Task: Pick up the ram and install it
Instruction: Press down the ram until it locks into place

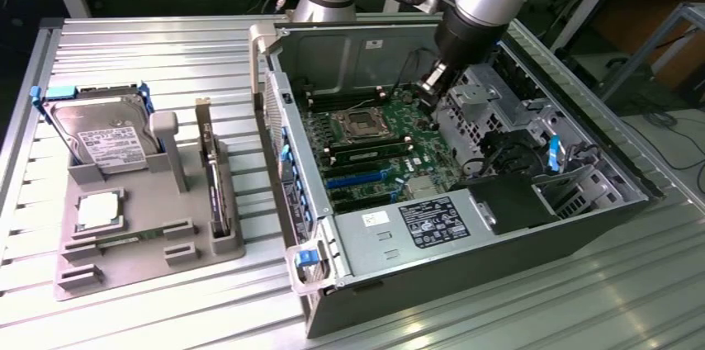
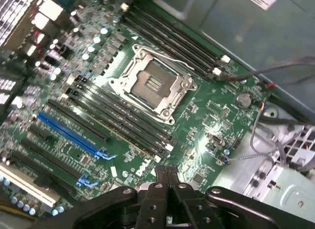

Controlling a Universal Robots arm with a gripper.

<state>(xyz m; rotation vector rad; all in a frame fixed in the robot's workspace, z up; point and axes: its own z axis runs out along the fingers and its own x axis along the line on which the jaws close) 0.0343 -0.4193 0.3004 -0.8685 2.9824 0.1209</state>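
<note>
With the black claw (image 2: 167,177) pressed together and empty above the green motherboard (image 2: 197,115) at lower centre, any downward press is best kept square over the long black memory slots (image 2: 123,123).

An open computer case (image 1: 463,201) stands on a ribbed metal counter (image 1: 144,44), its green motherboard (image 1: 380,148) and bare processor socket (image 1: 361,125) exposed. Beside it, a grey tray (image 1: 144,226) holds a silver hard drive (image 1: 105,139) and an upright expansion card (image 1: 213,181).
</note>
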